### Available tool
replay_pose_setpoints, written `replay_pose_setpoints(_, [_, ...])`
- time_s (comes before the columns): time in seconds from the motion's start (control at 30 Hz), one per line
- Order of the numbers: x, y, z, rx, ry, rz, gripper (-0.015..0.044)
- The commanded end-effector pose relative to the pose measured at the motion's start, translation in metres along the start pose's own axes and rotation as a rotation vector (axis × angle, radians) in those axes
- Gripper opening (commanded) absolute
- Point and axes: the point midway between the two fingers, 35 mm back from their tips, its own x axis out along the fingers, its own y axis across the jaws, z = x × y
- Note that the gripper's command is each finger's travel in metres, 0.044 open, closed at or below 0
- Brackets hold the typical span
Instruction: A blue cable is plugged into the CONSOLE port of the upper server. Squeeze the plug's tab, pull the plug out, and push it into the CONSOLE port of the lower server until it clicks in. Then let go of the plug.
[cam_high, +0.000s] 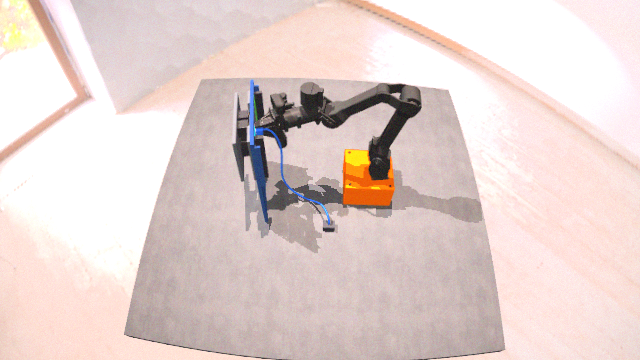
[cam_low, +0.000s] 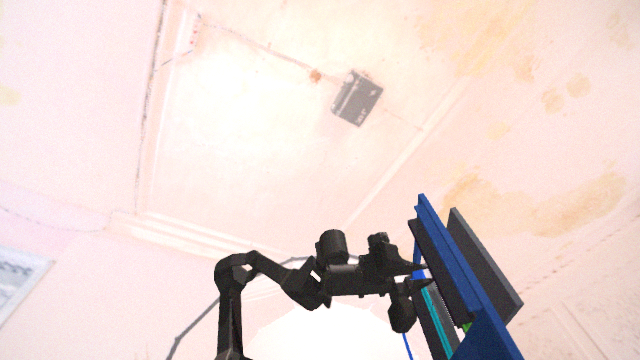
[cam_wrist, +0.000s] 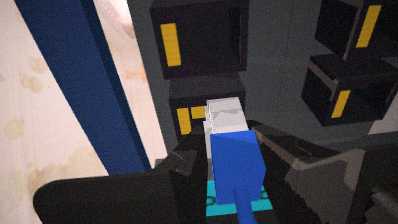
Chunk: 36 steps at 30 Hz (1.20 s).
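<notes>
The blue plug (cam_wrist: 237, 165) (cam_high: 259, 131) has its clear front end in the mouth of a port on the dark server face (cam_wrist: 272, 65); how deep it sits cannot be told. A cyan label strip (cam_wrist: 216, 206) shows behind it, its lettering mostly hidden. My gripper (cam_wrist: 224, 130) (cam_low: 428, 274) is shut on the plug, one finger on each side. The left finger presses the clear tab flat against the plug's side. The blue cable (cam_high: 283, 170) hangs from the plug. The lower server's CONSOLE port cannot be made out.
The blue rack frame (cam_high: 259, 170) (cam_wrist: 75, 75) stands upright beside the gripper, with a grey panel (cam_high: 236, 120) (cam_low: 485, 265) behind it. Other ports (cam_wrist: 205, 40) (cam_wrist: 345, 92) surround the plug. The cable runs down to a small dark block (cam_high: 328, 226) on the table. The arm's base is orange (cam_high: 367, 195).
</notes>
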Motion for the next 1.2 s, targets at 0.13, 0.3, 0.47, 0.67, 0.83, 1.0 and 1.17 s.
replay_pose_setpoints(0.13, [0.000,-0.001,0.000,0.002,0.000,-0.002,0.0033])
replay_pose_setpoints(0.3, [0.000,-0.001,0.000,0.002,0.000,-0.002,0.0000])
replay_pose_setpoints(0.47, [0.001,-0.001,0.000,0.000,-0.002,-0.001,0.0000])
replay_pose_setpoints(0.67, [-0.002,0.000,-0.001,-0.002,-0.006,0.000,0.0000])
replay_pose_setpoints(0.83, [-0.005,0.000,-0.002,-0.002,-0.006,0.000,0.0000])
replay_pose_setpoints(1.0, [-0.009,0.000,-0.003,-0.002,-0.006,0.000,0.0000])
replay_pose_setpoints(1.17, [-0.012,0.000,-0.004,-0.002,-0.006,0.000,0.0000])
